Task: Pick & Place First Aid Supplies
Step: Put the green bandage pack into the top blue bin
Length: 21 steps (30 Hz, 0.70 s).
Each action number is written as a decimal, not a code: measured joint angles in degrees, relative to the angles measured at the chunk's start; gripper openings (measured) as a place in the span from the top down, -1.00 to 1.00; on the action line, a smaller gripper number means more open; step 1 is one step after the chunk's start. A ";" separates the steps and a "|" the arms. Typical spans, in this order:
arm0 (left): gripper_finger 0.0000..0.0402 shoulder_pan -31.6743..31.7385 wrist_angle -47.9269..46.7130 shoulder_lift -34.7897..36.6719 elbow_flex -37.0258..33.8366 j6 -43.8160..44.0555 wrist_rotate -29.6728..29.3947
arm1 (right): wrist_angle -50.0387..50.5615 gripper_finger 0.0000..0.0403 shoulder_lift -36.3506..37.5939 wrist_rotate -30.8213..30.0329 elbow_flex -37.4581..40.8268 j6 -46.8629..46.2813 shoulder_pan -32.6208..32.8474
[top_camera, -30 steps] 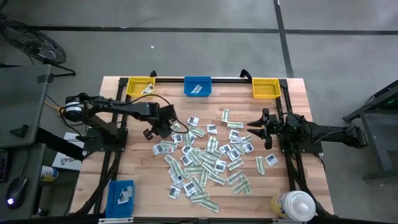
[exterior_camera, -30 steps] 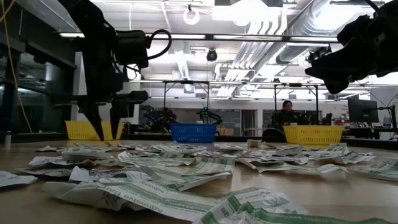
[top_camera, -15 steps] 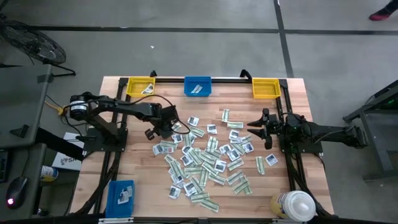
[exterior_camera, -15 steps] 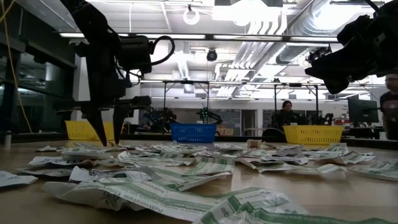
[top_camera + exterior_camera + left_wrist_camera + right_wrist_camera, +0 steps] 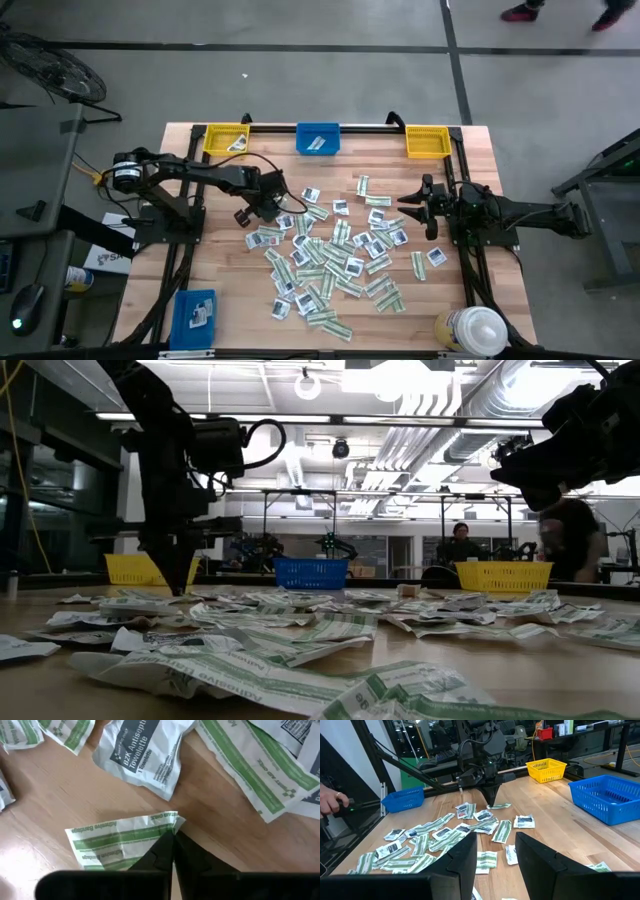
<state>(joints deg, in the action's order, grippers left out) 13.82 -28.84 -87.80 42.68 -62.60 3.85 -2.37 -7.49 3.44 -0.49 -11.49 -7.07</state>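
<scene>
Left pincer (image 5: 172,836) clamps a green-striped "Adhesive Bandage" strip (image 5: 120,840); at its 12 o'clock lies a "BZK Antiseptic Towelette" packet (image 5: 142,755), unreadable overhead. Right pincer (image 5: 492,851) stands apart.

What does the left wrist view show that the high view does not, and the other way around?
Only the left wrist view: the left tool shut on the edge of a green-striped strip, and the print on a white towelette packet.
Only the high view: the whole table, two yellow bins, two blue bins, the bottle, and the right tool open beside the pile.
Both: packets on the wood, and the left tool at the pile's edge.
</scene>
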 joint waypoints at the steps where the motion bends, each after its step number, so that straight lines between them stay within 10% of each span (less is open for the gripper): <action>1: 0.98 -0.02 0.01 0.21 0.00 -0.16 -0.44 | 0.00 0.36 0.00 -0.02 0.00 0.00 0.00; 21: 1.00 11.21 0.37 -2.19 19.55 -13.89 -6.59 | 0.00 0.36 0.00 0.00 0.01 0.00 0.00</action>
<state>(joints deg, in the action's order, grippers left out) 25.04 -28.47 -89.98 62.23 -76.50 -2.74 -2.37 -7.49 3.44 -0.48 -11.49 -7.07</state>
